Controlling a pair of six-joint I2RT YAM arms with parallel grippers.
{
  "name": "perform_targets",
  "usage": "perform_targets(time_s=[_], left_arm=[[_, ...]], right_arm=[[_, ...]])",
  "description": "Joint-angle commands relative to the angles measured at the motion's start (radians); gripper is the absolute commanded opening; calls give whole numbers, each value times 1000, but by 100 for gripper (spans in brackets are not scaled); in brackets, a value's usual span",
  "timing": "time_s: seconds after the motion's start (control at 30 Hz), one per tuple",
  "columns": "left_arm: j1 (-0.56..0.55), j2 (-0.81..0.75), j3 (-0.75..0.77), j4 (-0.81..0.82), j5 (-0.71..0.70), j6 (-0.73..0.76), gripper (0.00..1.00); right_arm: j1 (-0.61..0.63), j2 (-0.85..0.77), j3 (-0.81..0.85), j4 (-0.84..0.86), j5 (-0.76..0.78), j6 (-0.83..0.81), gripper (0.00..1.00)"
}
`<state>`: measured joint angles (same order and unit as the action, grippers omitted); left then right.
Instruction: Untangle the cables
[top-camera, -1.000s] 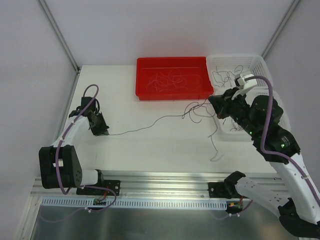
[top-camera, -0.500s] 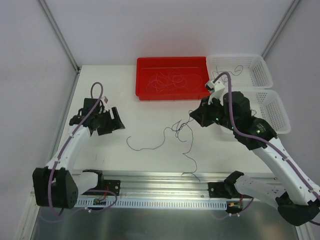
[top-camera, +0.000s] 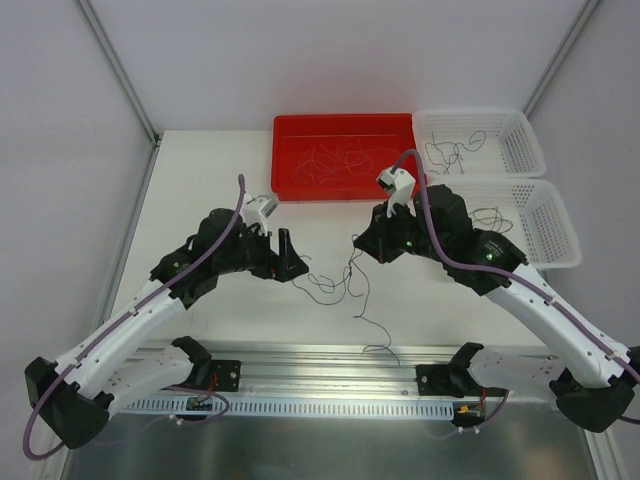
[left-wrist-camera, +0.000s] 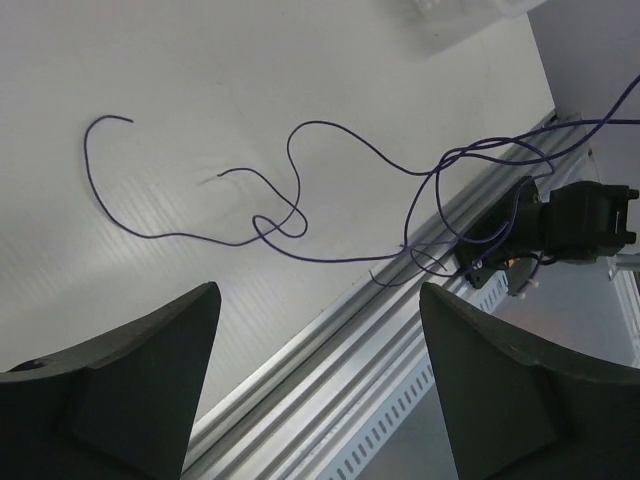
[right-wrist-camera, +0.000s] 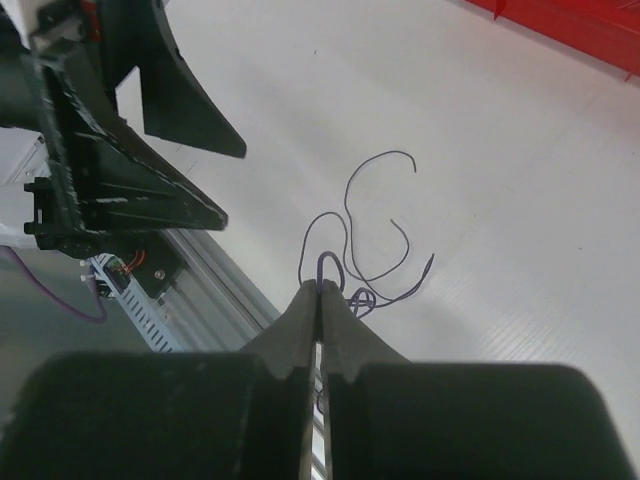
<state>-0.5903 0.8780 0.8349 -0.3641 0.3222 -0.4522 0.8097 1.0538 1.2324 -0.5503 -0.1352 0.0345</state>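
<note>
I have right gripper clenched on cables, left gripper released; strands feather-light, floppy; would pinch loose end, upper left of left wrist view.

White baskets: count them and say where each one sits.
2. One white basket stands at the far right, beside the red tray. The second white basket sits directly in front of it, toward the near edge. No others show.

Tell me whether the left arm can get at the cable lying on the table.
Probably yes: the left gripper is open and right beside the cable, with only bare table between. The right gripper, holding it further along, sits aside.
</note>
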Motion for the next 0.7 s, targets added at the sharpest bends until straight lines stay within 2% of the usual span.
perform_targets(time_s=[0.0,0.1,0.3,0.43,0.67], left_arm=[[-71,55,44,59,-69,-121,81],[-164,87,52,111,-112,-119,79],[-305,157,67,169,-121,98,76],[-348,232,69,194,-126,197,75],[-382,361,84,209,-183,241,64]], right_arm=[[16,5,47,62,20,33,1],[23,3,44,72,26,38,1],[37,3,38,76,8,44,1],[45,-8,35,87,11,51,1],[48,-28,35,81,5,54,1]])
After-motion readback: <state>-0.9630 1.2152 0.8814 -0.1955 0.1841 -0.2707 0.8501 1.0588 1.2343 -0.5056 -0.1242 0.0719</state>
